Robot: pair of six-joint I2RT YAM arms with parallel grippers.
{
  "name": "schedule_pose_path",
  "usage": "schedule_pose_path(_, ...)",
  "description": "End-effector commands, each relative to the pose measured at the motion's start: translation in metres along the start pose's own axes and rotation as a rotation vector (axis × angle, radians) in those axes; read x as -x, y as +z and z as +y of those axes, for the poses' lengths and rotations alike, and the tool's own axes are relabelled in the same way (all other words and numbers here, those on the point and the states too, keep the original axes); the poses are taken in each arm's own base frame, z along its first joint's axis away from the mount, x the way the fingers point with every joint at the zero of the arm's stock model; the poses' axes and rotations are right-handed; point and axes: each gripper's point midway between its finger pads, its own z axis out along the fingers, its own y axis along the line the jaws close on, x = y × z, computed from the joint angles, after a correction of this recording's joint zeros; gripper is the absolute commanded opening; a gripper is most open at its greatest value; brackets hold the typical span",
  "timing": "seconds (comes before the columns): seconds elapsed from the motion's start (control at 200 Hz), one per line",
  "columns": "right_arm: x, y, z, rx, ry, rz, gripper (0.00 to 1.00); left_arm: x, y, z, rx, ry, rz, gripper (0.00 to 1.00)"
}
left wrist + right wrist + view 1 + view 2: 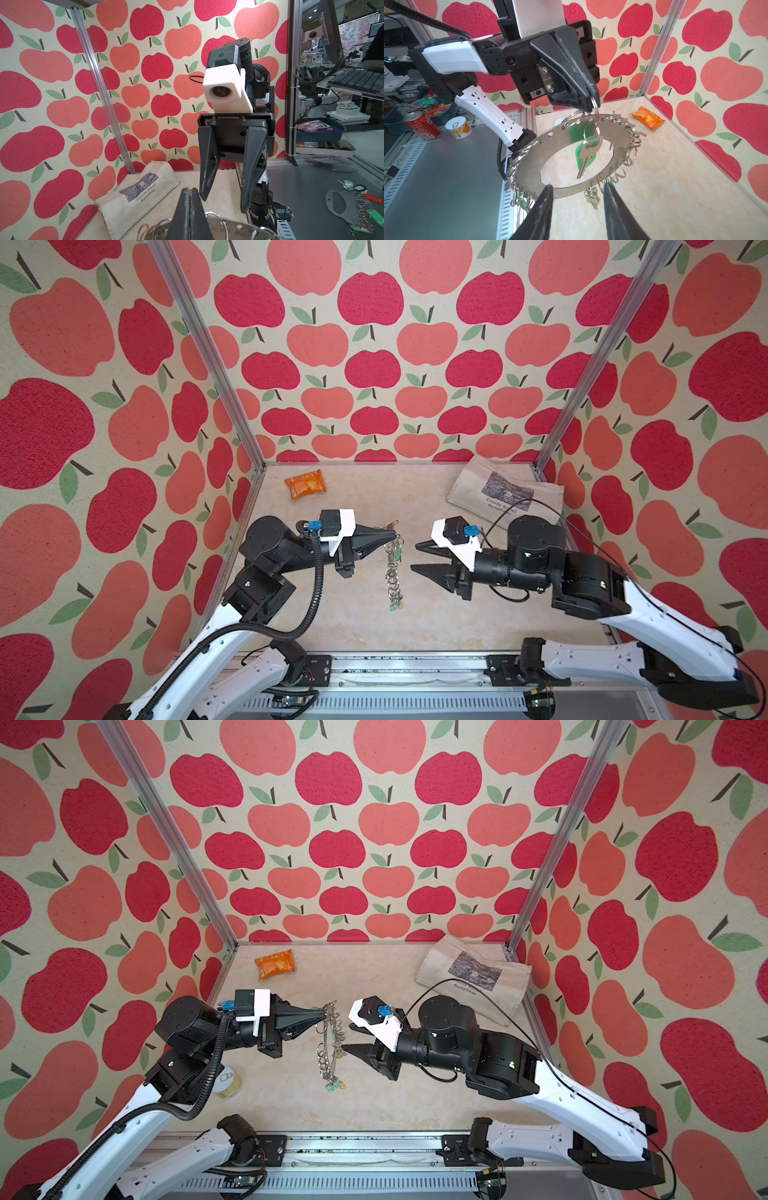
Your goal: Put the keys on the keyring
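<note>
At the centre of both top views, we see the keyring (390,572) hanging on edge. It is carried by the left gripper (395,536), whose fingers are pressed together on one small wire ring at the disc's upper rim. The right gripper (414,557) stands just beside the disc with its fingers parted and nothing between them.

In the right wrist view, a key with a green tag (584,153) dangles mid-frame across the disc's central hole, from rings near that pinch. More keys (592,199) hang at the lower rim.

We judge the hold to be the weak spot, because the whole disc depends on one thin ring. A nudge from the right fingers could set it swinging or twisting, or pull the wire out of the pinch and drop everything. A swinging disc would also make any ring hard to catch cleanly.
</note>
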Motion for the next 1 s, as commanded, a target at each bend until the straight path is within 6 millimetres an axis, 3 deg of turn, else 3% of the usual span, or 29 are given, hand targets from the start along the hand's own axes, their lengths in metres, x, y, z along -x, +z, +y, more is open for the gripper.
schedule_pose_path(0.0,0.032,-0.002,0.005,0.028,-0.068,-0.113,0.42,0.024,-0.002,-0.007,-0.037,0.052,-0.081,0.00)
schedule_pose_path(0.4,0.058,-0.004,-0.002,0.039,-0.072,-0.235,0.38,0.021,-0.001,-0.011,-0.065,0.039,-0.076,0.00)
schedule_pose_path(0.425,0.059,-0.005,-0.012,0.013,-0.066,-0.239,0.36,0.021,-0.001,-0.011,-0.065,0.040,-0.077,0.00)
schedule_pose_path(0.665,0.055,0.009,-0.009,0.081,-0.026,-0.230,0.26,0.024,-0.002,-0.012,-0.069,0.045,-0.082,0.00)
schedule_pose_path(0.996,0.053,0.011,-0.005,0.117,-0.003,-0.225,0.24,0.023,-0.005,-0.014,-0.062,0.052,-0.075,0.00)
